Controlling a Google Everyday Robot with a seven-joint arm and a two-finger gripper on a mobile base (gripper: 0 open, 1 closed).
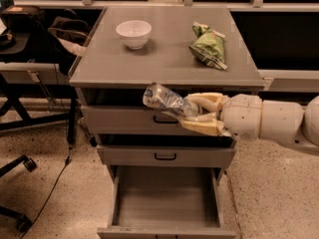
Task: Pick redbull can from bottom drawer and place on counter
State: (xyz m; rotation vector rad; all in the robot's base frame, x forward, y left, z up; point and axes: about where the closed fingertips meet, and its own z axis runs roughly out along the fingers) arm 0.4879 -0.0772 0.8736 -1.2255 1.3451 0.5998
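Camera view: the redbull can (164, 99) is clamped in the gripper (185, 112), held before the top drawer (119, 121), just under the counter's (164, 59) front edge. Its long axis is tilted up-left, away from the gripper. The counter lies above and behind.

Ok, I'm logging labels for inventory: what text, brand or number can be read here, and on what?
No text here is readable.
The redbull can, held in the pincer in front of the top drawer: markings unreadable.
The green snack bag on the counter: print unreadable.
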